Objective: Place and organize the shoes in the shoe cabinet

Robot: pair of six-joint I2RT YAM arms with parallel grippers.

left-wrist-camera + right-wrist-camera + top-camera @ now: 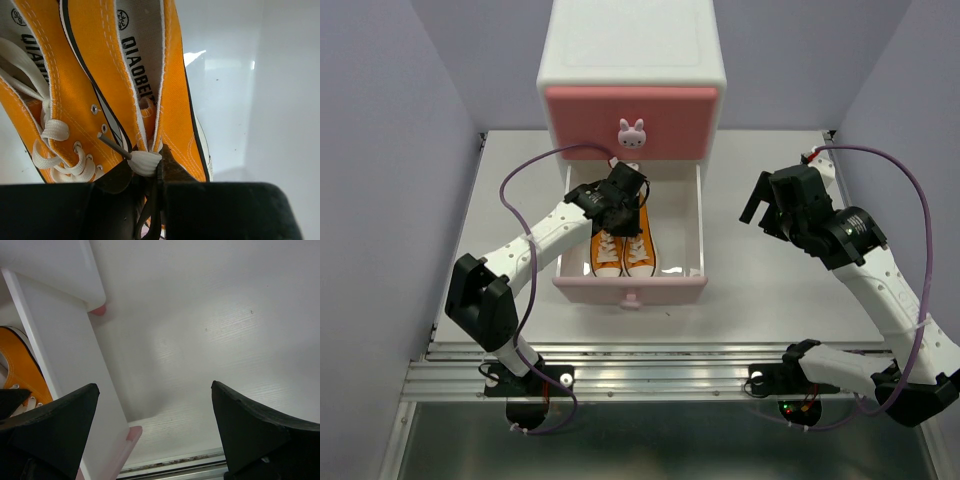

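Reaching forward and down, the left arm has its elbow bent and its left tool (628, 205) inside the pulled-out lower drawer (680, 220). Its black fingers (115, 182) are pressed almost together at the laced throat of one shoe. Whether they pinch the canvas cannot be told.

2 orange shoes (608, 255) lie side by side on the drawer floor, left of its middle, toes toward the arms. They are canvas with white stitching, white flat laces (52, 131), metal eyelets and white soles. Printed insoles show in the wrist view.

The drawer is smooth glossy white plastic with a pale pink front and 1 small knob (631, 299). Above it, the upper drawer (590, 120) is closed, a darker pink, with 1 white bunny knob (632, 133). The cabinet (630, 40) is a white box with rounded corners.

The right arm is raised and folded over the white surface (770, 300). Its right tool (154, 386) is spread wide and holds nothing, hovering just right of the drawer wall. 1 purple cable (910, 190) loops along each arm.
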